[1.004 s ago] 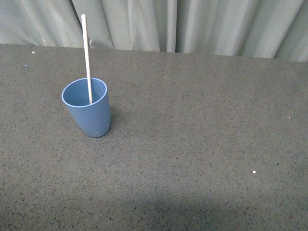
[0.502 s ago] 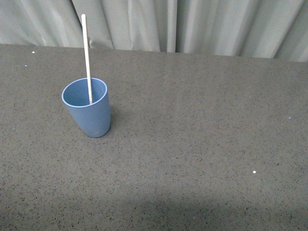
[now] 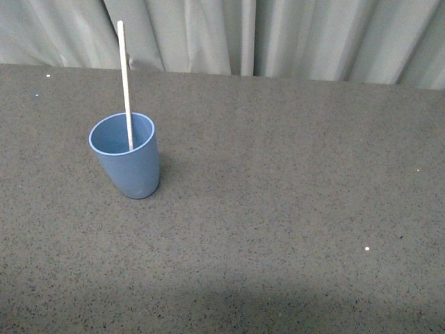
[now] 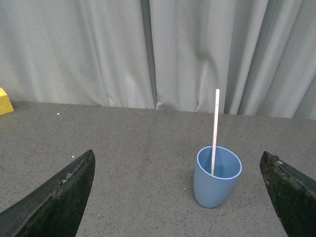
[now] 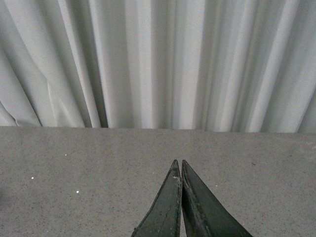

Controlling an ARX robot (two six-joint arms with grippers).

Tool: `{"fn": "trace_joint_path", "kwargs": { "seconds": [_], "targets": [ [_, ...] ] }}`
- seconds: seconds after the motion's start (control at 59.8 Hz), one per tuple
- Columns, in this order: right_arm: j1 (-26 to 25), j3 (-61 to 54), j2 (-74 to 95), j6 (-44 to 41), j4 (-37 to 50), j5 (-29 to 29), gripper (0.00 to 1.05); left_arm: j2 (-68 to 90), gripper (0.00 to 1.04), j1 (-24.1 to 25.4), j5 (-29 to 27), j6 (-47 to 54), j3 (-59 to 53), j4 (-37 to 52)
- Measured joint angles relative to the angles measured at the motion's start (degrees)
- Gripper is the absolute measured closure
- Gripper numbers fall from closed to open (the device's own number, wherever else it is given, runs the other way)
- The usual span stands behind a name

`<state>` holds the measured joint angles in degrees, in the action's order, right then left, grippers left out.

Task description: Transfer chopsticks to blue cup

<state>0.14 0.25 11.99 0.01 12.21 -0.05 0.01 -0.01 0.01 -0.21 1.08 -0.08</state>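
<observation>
The blue cup (image 3: 127, 156) stands upright on the dark speckled table, left of centre in the front view. The chopsticks (image 3: 124, 76), one thin pale stick, stands in the cup and rises well above its rim. The left wrist view shows the same blue cup (image 4: 215, 177) and chopsticks (image 4: 215, 123) some way ahead of my left gripper (image 4: 178, 158), which is open with its black fingers wide apart and nothing between them. My right gripper (image 5: 179, 162) is shut with nothing in it, above bare table away from the cup. Neither arm shows in the front view.
A grey curtain (image 3: 278, 35) hangs along the table's far edge. A yellow block (image 4: 5, 101) lies at the far side of the table in the left wrist view. Small white specks (image 3: 366, 248) dot the tabletop.
</observation>
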Motion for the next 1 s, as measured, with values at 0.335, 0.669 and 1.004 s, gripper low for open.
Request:
{"fn": "trace_joint_path", "kwargs": {
  "seconds": [0.335,0.669,1.004],
  "targets": [
    [0.0,0.04,-11.56,-0.02,-11.85,-0.07,1.04,0.02,0.07,0.0,-0.02,0.0,0.0,0.0],
    [0.0,0.04,-11.74,-0.04,-12.11,-0.04,0.61,0.0,0.07,0.0,0.0,0.0,0.0,0.0],
    [0.0,0.04,-11.74,-0.02,-12.11,-0.04,0.1,0.0,0.07,0.0,0.0,0.0,0.0,0.0]
  ]
}}
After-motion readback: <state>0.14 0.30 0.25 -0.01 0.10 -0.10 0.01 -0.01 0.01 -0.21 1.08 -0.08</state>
